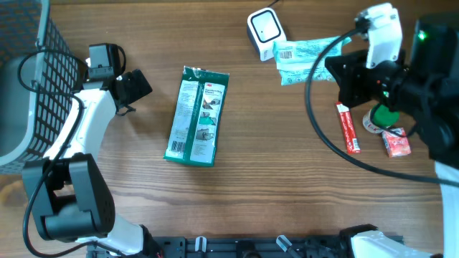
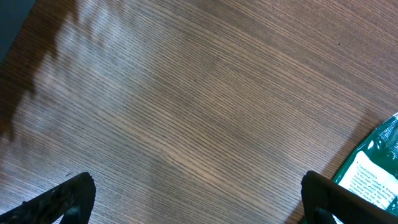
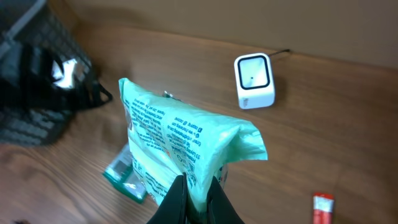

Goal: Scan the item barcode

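Note:
A mint-green plastic packet point(image 1: 308, 54) hangs in the air at the back right, pinched at one end by my right gripper point(image 1: 334, 66), which is shut on it. Its white barcode label point(image 1: 285, 51) faces up, just beside the white scanner point(image 1: 266, 29). In the right wrist view the packet point(image 3: 180, 137) rises from between my shut fingers point(image 3: 194, 186), with the scanner point(image 3: 254, 81) beyond it. My left gripper point(image 1: 140, 86) hovers open over bare wood, left of a dark green flat package point(image 1: 197, 115). Its fingertips point(image 2: 68, 196) hold nothing, and the package's corner point(image 2: 373, 171) shows at the right.
A dark wire basket point(image 1: 29, 79) stands at the far left edge. Near the right arm lie a red tube point(image 1: 348, 129), a green-capped bottle point(image 1: 373, 120) and a small red box point(image 1: 396, 142). The scanner's cable runs off the back edge.

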Motion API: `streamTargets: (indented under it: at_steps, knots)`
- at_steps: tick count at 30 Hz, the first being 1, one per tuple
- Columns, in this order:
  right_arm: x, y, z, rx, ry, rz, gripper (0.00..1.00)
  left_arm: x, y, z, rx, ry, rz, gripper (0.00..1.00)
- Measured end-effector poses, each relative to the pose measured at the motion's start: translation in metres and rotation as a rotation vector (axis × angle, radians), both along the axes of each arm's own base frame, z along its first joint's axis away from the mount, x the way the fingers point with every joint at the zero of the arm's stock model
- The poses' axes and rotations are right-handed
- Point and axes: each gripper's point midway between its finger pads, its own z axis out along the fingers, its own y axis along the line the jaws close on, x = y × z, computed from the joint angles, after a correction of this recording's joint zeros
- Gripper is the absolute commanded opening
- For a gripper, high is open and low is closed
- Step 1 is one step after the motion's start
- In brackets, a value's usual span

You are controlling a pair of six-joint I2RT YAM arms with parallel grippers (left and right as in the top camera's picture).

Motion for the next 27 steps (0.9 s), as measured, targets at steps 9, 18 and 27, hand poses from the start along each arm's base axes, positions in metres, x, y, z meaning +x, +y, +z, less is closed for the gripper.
streamTargets:
  at_steps: [9, 18, 27]
  knots:
    - [0.046, 0.046, -0.085, -0.304, 0.127, 0.117, 0.04, 0.000, 0.000, 0.000, 0.000, 0.000, 0.000, 1.00]
    - [0.131, 0.062, -0.173, -0.735, 0.082, -0.069, 0.04, 0.000, 0.000, 0.000, 0.000, 0.000, 0.000, 1.00]
    - [0.189, 0.055, -0.184, -0.886, -0.089, -0.302, 0.04, 0.000, 0.000, 0.000, 0.000, 0.000, 0.000, 1.00]
